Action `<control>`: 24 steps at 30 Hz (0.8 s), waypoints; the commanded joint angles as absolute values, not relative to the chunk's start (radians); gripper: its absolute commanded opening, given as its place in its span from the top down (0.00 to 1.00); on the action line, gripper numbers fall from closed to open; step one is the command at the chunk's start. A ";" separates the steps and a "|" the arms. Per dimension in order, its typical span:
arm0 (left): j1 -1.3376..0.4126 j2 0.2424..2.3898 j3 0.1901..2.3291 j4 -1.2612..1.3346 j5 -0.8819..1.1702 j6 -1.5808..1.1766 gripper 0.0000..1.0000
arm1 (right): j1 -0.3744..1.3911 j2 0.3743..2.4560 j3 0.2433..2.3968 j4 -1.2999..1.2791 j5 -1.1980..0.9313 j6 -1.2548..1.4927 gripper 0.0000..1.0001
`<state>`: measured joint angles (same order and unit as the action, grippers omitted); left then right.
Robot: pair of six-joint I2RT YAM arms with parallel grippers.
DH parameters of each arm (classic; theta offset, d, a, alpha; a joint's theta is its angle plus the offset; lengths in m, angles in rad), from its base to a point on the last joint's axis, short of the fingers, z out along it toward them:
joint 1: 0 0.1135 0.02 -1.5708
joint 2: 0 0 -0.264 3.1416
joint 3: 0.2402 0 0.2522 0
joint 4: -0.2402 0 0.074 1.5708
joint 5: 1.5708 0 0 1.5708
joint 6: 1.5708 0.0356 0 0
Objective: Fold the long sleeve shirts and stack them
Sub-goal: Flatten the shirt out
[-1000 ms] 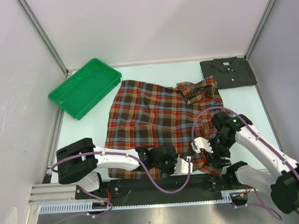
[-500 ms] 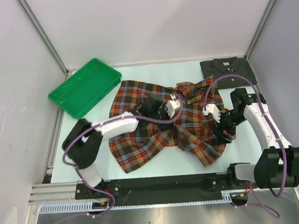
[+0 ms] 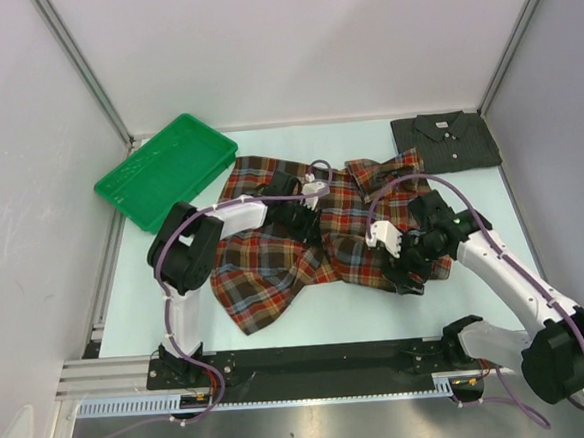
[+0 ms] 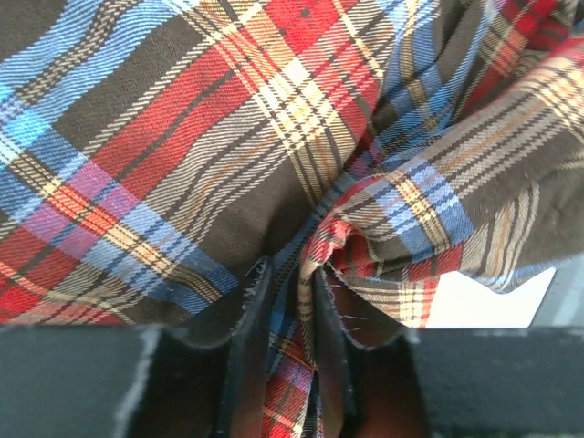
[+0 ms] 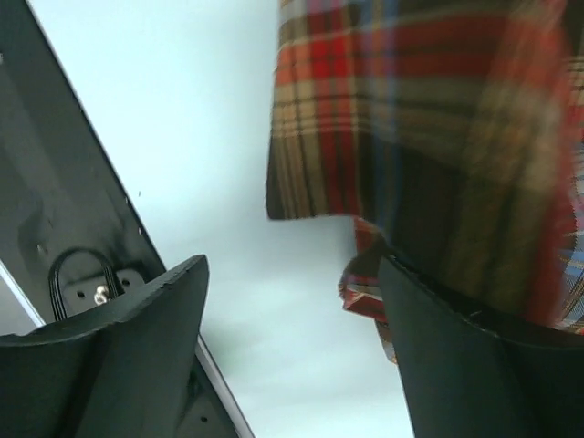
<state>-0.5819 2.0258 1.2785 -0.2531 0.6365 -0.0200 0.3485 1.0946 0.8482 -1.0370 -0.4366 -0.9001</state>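
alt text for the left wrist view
The left gripper, seen from its wrist, pinches a bunched fold of the red, brown and blue plaid shirt, which fills almost the whole frame. A sliver of pale table shows lower right.

Lab: white-panelled enclosure, aluminium rail.

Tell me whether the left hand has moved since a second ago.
Yes. The left hand has travelled up the view, away from the near edge and closer to the green tray, pinching the plaid shirt.
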 commanded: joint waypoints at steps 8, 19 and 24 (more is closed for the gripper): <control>-0.520 1.954 1.305 -0.307 0.746 -0.008 0.55 | 0.295 1.236 0.793 -0.709 -0.469 -0.729 0.35; -0.483 1.634 1.145 -0.481 0.643 0.255 0.53 | 0.186 1.617 0.977 -0.428 -0.252 -0.634 0.44; -0.479 1.514 1.039 -0.518 0.614 0.314 0.53 | 0.140 1.690 1.204 -0.445 -0.233 -0.578 0.44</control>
